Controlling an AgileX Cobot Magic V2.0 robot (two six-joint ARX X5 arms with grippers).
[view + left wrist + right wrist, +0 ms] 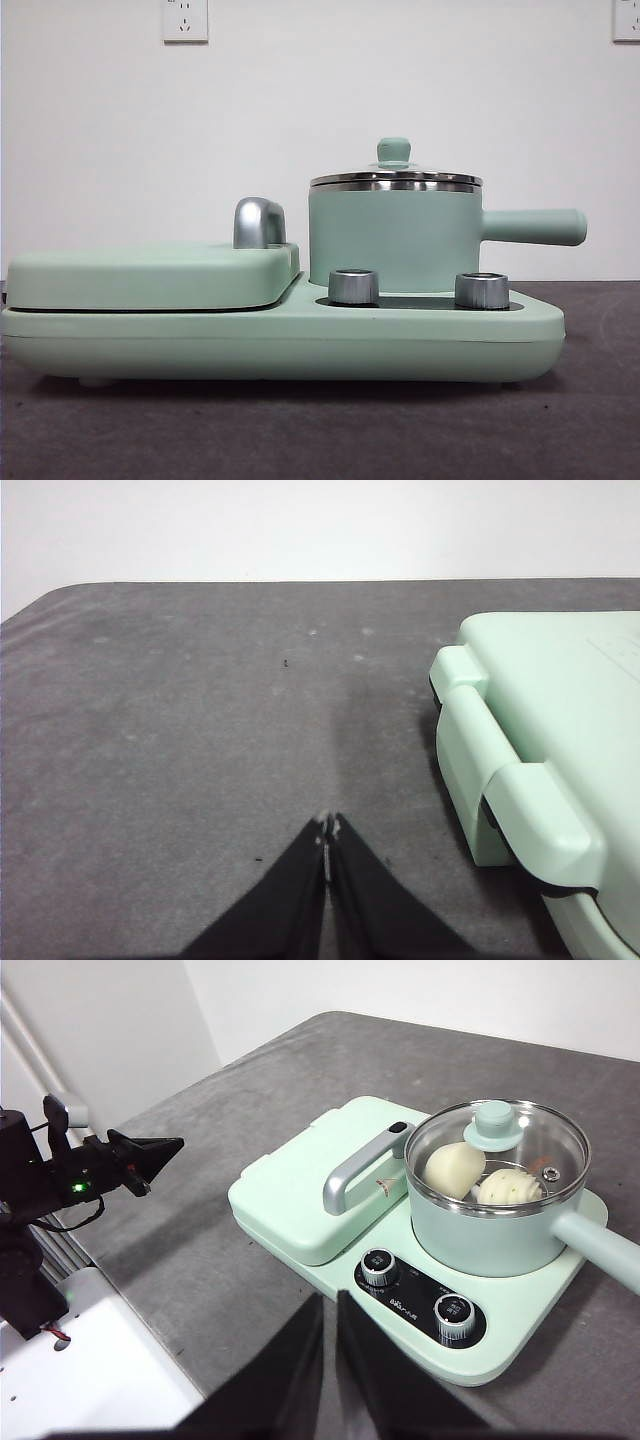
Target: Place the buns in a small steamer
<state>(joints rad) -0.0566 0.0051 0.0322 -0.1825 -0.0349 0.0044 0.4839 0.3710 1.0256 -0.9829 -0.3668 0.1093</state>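
The small steamer (395,240) (490,1235) stands on the right side of the mint-green cooker base, its glass lid (497,1125) on. Through the lid I see both buns inside: the smooth bun (452,1168) and the pleated bun (508,1188) side by side. In the front view the pot wall hides them. My right gripper (329,1300) hangs shut and empty above the table, in front of the cooker. My left gripper (327,825) is shut and empty over bare table beside the griddle (560,710); in the right wrist view the left gripper (165,1147) shows far to the side of the cooker.
The closed flat griddle (150,275) with its chrome handle (258,222) fills the base's left half. Two steel knobs (353,286) (481,290) sit on the front panel. The steamer's long handle (535,226) sticks out to the right. A white stand (90,1360) lies past the table edge.
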